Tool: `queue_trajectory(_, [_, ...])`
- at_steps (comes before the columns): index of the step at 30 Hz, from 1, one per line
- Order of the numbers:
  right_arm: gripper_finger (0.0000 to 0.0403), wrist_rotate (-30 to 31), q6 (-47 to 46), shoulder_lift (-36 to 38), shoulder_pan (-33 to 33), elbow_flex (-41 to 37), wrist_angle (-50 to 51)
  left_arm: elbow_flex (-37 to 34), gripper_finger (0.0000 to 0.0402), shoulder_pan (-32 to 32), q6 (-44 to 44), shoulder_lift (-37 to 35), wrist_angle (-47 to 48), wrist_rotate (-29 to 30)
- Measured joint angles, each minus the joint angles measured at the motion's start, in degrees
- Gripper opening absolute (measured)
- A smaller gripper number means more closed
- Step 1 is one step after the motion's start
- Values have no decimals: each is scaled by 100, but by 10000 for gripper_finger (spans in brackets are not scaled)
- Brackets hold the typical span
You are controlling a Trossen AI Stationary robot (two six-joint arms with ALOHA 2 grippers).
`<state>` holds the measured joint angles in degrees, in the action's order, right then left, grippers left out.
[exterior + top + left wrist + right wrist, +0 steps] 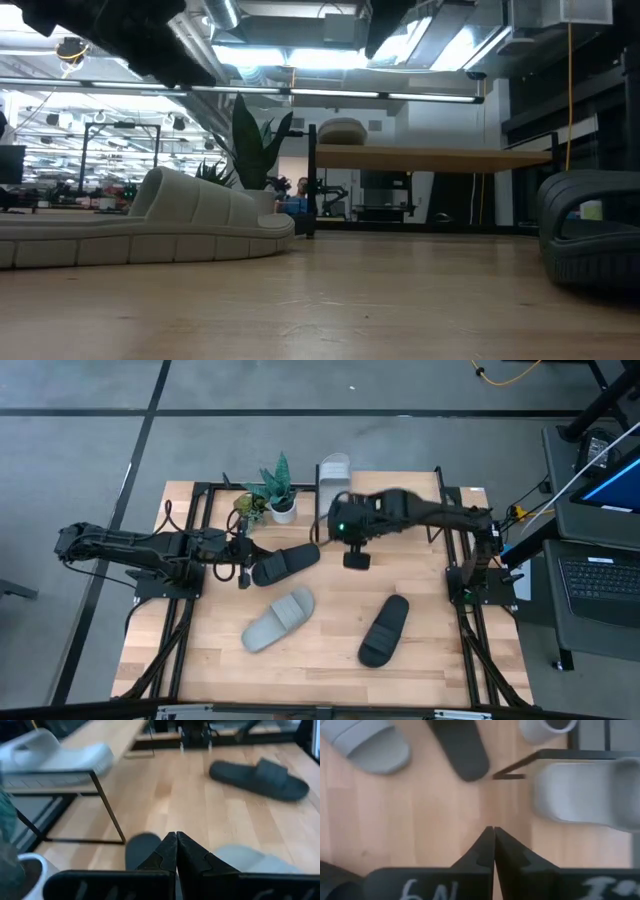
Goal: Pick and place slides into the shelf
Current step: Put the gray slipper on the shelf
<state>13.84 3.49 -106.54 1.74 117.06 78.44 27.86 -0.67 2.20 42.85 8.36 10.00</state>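
With one pale slide [334, 466] already lying on the shelf [335, 495], the right gripper [356, 558] is hovering beside it, jaws pressed together and empty, while the left gripper [243, 575] (also clenched on nothing) is hanging over the black slide [284, 564], probably readying a pick.

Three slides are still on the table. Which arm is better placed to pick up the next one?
Probably the left. The left gripper hangs above the toe of the black slide near the plant, fingers shut. The right gripper hangs over bare table by the shelf, also shut, farther from any slide.
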Motion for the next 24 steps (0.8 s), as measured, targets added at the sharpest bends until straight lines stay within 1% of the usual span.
queue_trajectory(3, [4, 1, -104, 400, -132, -932, -696, 0, 0, 36, 2, -1, 224, -206])
queue_trajectory(7, [9, 3, -505, 1099, -368, -2259, -1819, 0, 0, 227, 2, 0, 272, -249])
queue_trajectory(12, [4, -43, -598, 1977, -795, -3920, -3533, 0, 0, 645, 275, 0, 404, -368])
queue_trajectory(15, [8, -43, -605, 2357, -1029, -4825, -4616, 0, 0, 909, 244, -11, 583, -358])
queue_trajectory(19, [11, -43, -625, 2662, -1285, -5696, -5840, 0, 0, 1221, -58, -15, 867, -349])
queue_trajectory(24, [5, -41, -643, 2787, -1529, -6268, -6900, 0, 0, 1593, -732, -11, 1337, -175])
